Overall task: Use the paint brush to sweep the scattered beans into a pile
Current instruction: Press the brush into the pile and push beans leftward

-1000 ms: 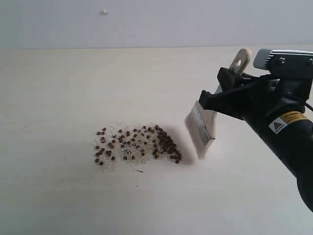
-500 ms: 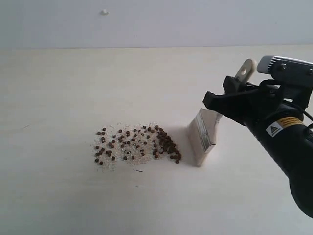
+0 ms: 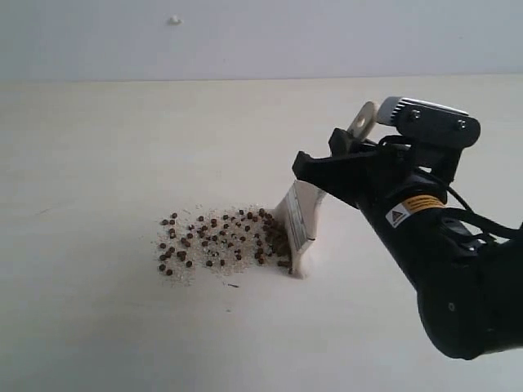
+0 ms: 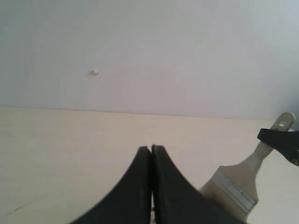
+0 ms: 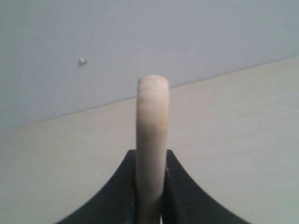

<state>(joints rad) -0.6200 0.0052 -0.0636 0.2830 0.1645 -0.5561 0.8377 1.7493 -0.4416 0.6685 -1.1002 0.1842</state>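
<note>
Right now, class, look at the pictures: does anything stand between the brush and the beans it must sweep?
Nothing visible does. The brush, held in the right gripper, has its bristles at the near edge of the beans. Only pale crumbs lie mingled among them.

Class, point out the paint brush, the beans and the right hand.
paint brush (image 3: 298,220), exterior view, brush head.
beans (image 3: 219,240), exterior view, middle of scatter.
right hand (image 5: 151,156), right wrist view, between fingertips.

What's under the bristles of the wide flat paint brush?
The off-white bristles of the wide cream-handled paint brush appear to touch the pale table at the right edge of the small reddish-brown beans. Whatever lies beneath the bristle tips is covered.
</note>
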